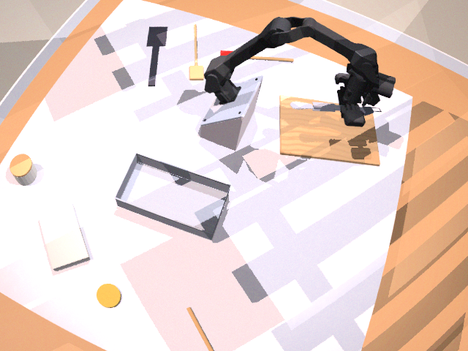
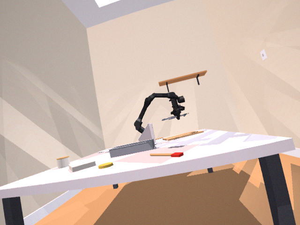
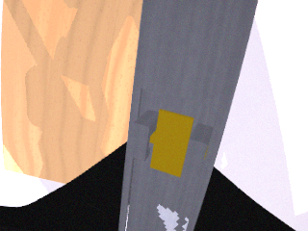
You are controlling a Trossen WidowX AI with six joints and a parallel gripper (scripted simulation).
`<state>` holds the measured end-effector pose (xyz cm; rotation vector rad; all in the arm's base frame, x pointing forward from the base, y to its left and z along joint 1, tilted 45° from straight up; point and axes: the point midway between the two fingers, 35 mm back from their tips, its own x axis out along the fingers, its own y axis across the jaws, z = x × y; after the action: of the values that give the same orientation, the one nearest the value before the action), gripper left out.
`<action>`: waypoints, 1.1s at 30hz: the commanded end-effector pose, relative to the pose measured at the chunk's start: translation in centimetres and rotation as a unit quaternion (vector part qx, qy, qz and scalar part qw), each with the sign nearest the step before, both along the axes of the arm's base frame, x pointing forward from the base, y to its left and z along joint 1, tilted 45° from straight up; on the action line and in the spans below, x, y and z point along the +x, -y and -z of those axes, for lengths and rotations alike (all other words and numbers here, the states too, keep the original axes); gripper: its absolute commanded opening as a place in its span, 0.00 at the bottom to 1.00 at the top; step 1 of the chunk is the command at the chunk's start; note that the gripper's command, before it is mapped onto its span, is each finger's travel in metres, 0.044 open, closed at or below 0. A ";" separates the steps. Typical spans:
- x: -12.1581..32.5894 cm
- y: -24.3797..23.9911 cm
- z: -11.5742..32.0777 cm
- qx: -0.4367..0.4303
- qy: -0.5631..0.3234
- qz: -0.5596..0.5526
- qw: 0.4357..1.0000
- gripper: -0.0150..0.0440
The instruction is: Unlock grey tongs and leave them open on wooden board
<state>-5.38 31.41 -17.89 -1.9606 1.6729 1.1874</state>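
The grey tongs (image 1: 321, 107) (image 2: 172, 116) (image 3: 192, 58) hang in the air above the wooden board (image 1: 298, 145) (image 2: 180, 136) (image 3: 24, 96), roughly level, with the pale tips to the left in the top view and the wire-like end to the right. The arms look closed together. A yellow piece (image 3: 172, 143) sits on the tongs in the wrist view. My gripper (image 1: 353, 115) (image 2: 178, 117) (image 3: 158, 152) is shut on the tongs, well above the board. The roasting tin (image 1: 170, 221) (image 2: 131, 149) stands on the table with nothing across it.
A grey wedge-shaped block (image 1: 221, 134) (image 2: 147, 134) stands between arm base and tin. A black spatula (image 1: 156, 36), a wooden spatula (image 1: 196, 72) and a red-headed tool (image 1: 226, 53) lie at the back. A jar (image 1: 24, 174), a pale block (image 1: 68, 251) and a yellow disc (image 1: 108, 295) are left.
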 end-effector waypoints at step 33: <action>-5.4 -0.1 1.9 0.101 0.007 0.058 0.993 0.00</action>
<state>-10.75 30.94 -19.79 -1.7844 1.6027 1.2047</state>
